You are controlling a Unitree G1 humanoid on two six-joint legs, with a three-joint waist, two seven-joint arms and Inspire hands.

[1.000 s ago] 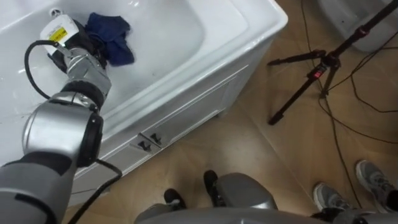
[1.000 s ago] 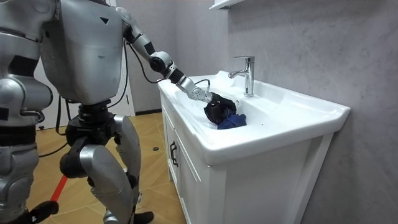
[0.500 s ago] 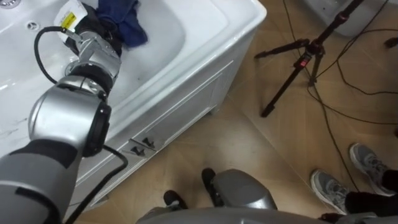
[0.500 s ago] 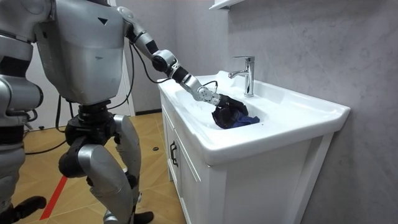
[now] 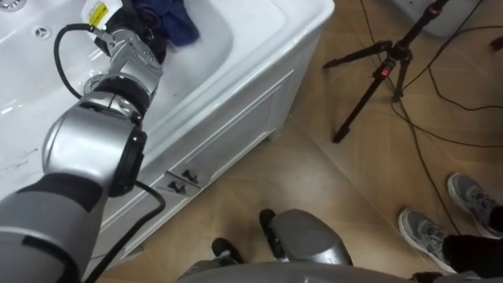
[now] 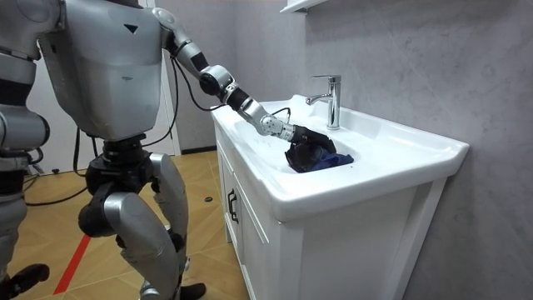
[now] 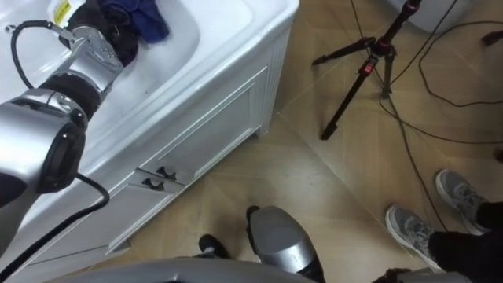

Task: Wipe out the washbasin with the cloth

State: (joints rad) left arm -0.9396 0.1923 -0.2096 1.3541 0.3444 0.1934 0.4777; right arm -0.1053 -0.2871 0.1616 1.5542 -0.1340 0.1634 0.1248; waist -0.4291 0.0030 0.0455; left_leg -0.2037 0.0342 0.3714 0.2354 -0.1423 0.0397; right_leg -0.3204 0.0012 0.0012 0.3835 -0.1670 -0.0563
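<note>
- I stand on the wooden floor (image 5: 314, 181) at the door side of the white cabinet (image 5: 228, 134), near its end on the room view's left, with my body upright.
- My left arm reaches out over the counter's front edge and down into the basin (image 5: 224, 35).
- My left hand (image 5: 141, 35) is in the bowl, clamped on the cloth (image 5: 174, 22): my fingers curl down into its bunched folds.
- The cloth is dark blue and crumpled into a heap. It sits on the basin floor at my fingertips, on the side of my hand away from my wrist.
- In the room view the heap lies about mid-bowl, just in front of the faucet (image 6: 331, 100) and apart from it.
- The faucet is chrome and stands upright on the counter's back edge, against the grey wall (image 6: 416, 67).
- The basin around the cloth is bare white. The counter's near corner juts out over the cabinet doors.
- Two small dark handles (image 5: 181, 182) sit side by side where the doors meet, below my forearm.
- A black tripod (image 5: 385, 71) stands on the floor well clear of the cabinet, with thin cables trailing past its legs.
- A person's grey shoes (image 5: 428, 236) show near the lower right corner of my eye views, well away from the basin.
- A white shelf (image 6: 300, 6) hangs on the wall above the faucet.
</note>
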